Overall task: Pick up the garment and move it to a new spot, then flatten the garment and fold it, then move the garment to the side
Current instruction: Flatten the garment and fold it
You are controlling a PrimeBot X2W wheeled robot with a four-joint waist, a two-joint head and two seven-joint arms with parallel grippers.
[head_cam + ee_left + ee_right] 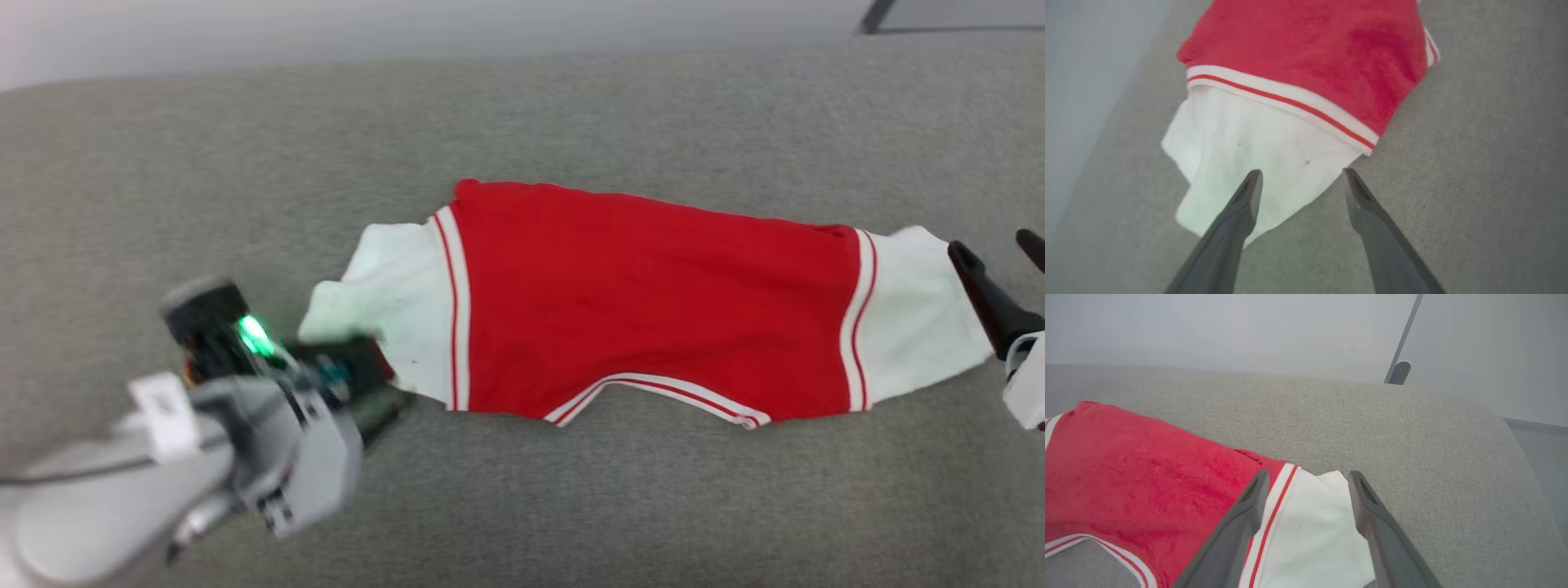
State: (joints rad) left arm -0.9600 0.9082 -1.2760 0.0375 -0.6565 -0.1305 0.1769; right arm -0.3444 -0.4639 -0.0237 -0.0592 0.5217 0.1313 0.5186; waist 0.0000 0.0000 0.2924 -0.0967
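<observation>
Grey fabric surface [522, 506] carries the garment [653, 302], lying crosswise at centre, flat, white sleeves at the left and right ends. Left gripper [1300, 175] stands wide over the left sleeve and right gripper [1308, 475] wide over the right, both empty. Judged mid-fold; the next move calls for pinching both sleeve ends.

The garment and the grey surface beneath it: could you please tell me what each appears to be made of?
The garment looks like soft matte knit cloth, likely cotton jersey: it creases and lies limp. The grey surface seems a matte woven upholstery fabric over padding, judging by its fine heathered weave and rounded edge.
</observation>
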